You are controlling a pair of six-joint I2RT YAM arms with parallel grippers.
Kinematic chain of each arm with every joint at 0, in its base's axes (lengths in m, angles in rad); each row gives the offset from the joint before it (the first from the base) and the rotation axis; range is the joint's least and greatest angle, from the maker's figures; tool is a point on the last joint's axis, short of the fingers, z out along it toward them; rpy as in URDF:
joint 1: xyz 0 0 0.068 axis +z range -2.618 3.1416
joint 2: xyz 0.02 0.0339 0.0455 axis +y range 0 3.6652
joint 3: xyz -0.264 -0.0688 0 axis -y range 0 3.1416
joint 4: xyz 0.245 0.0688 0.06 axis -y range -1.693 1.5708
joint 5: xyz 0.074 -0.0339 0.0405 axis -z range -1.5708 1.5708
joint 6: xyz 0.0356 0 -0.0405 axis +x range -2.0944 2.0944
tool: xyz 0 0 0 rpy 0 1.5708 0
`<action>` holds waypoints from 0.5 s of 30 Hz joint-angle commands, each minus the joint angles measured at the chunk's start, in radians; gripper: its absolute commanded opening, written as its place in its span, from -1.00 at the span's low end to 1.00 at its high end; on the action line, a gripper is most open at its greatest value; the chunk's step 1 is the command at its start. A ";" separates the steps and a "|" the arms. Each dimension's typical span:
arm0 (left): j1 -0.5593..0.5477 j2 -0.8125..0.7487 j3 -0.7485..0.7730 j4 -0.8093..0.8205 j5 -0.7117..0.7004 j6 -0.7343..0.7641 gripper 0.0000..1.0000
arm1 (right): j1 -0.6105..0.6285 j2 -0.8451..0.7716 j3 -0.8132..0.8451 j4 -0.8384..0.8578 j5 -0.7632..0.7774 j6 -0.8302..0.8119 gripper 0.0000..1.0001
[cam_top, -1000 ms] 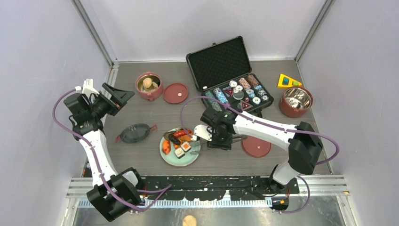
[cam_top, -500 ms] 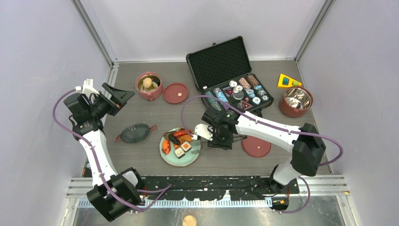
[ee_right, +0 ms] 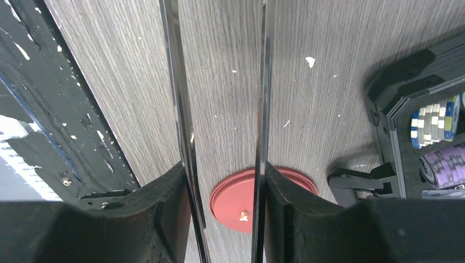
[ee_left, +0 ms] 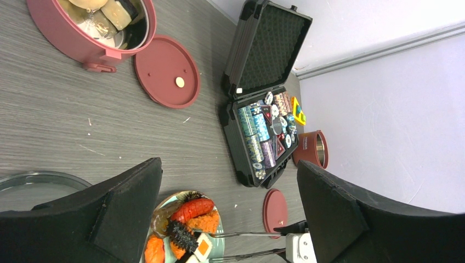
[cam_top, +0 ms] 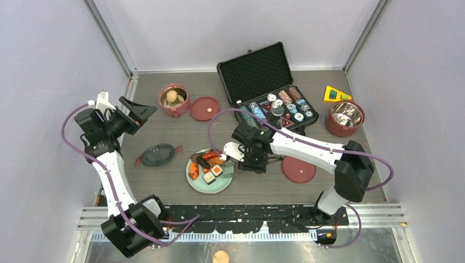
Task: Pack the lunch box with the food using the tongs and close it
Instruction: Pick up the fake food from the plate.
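On the tabletop [cam_top: 164, 186], one bowl of the lunch box [cam_top: 176, 111] stands at the back left, nearer the left tool [ee_left: 227, 183], wide open and empty. The right tool [ee_right: 225, 181], half closed on the tongs [ee_right: 175, 76], aims them leftward, tips just reaching the food [cam_top: 207, 164] on the plate [cam_top: 215, 187].

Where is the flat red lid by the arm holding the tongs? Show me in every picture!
Top external: the flat red lid lies on the table right of centre, partly under the right arm.
Left wrist: small, low in the middle, below the black poker chip case.
Right wrist: bottom middle, seen between the two arms of the tongs.
Shared landmark: that case, near the lid in all three views.
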 commanded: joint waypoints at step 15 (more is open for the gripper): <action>0.007 -0.010 0.007 0.021 0.015 -0.001 0.90 | 0.163 -0.037 0.068 -0.061 -0.099 0.012 -0.14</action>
